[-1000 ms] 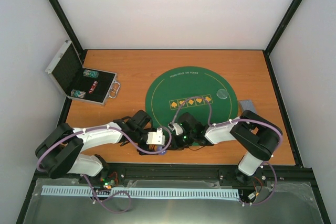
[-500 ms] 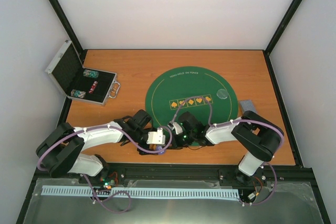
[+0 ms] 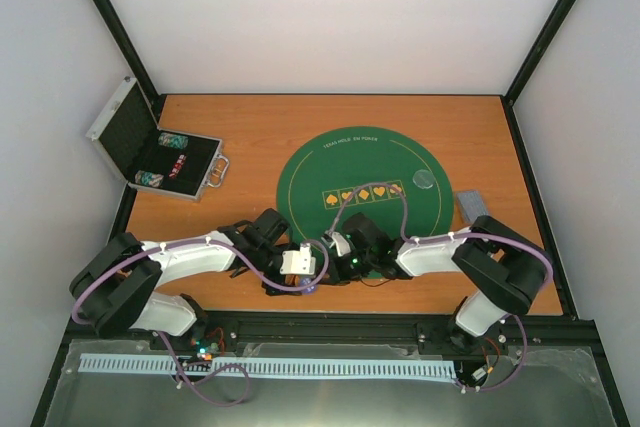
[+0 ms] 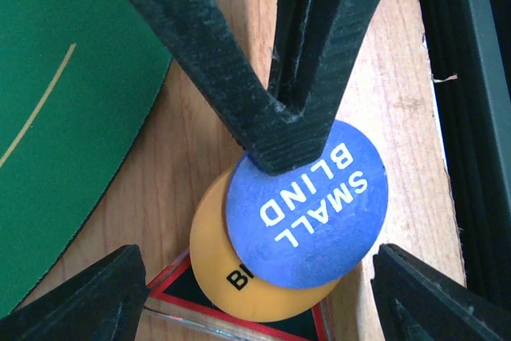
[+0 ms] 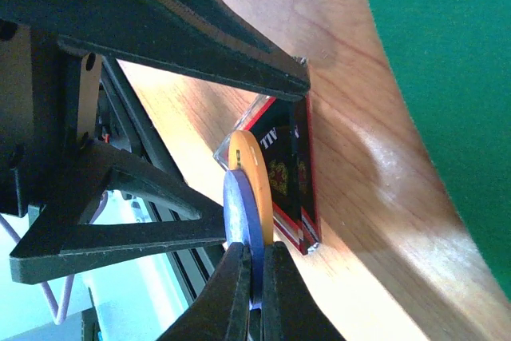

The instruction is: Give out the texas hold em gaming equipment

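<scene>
Left wrist view: on the strip of bare wood between the green mat's [image 4: 64, 117] rim and the black rail [image 4: 471, 117], the right gripper [image 5: 254, 269] pinches the blue chip [image 4: 307, 205] by its rim. The chip's lettered face is toward the camera, and it overlaps an orange chip [image 4: 219, 265] on the red-edged triangle [image 4: 172, 283]. The left gripper [image 4: 259, 289] gapes wide and empty, flanking them.

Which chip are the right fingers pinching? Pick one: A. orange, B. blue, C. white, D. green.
B: the right fingers are shut on the edge of the blue chip marked SMALL BLIND; the orange chip lies partly under it.
</scene>
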`<state>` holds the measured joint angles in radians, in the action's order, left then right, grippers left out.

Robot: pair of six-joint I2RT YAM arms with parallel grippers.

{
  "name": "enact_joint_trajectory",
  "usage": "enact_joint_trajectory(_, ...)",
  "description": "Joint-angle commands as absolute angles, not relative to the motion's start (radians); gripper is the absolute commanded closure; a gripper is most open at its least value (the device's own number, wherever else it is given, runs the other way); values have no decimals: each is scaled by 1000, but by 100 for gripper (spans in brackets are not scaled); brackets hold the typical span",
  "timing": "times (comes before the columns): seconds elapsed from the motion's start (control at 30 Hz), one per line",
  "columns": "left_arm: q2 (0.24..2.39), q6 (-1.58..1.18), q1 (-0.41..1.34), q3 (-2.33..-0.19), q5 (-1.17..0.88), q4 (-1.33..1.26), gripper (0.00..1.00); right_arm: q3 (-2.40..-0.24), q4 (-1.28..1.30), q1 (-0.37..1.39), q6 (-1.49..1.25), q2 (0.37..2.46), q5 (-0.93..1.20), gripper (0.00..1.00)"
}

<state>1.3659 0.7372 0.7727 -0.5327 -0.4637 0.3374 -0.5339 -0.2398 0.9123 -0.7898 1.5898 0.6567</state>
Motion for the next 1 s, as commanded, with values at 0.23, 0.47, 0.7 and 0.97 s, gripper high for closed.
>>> enact_joint_trajectory(0.23,1320,700,780,-583,-416,431,17,-539,-139,897,-692,1541,611,97)
enact_joint_trajectory(0.47,1121,775,746,-573,-617,562,10,-556,-143,888,-596,1550,658,97)
enact_joint_trajectory(0.7,1093,731,633,-652,-735,637,16,-611,-107,888,-487,1532,692,97)
enact_joint_trajectory(0.97,1207,691,597,-680,-751,625,21,-649,-1,888,-432,1508,671,97)
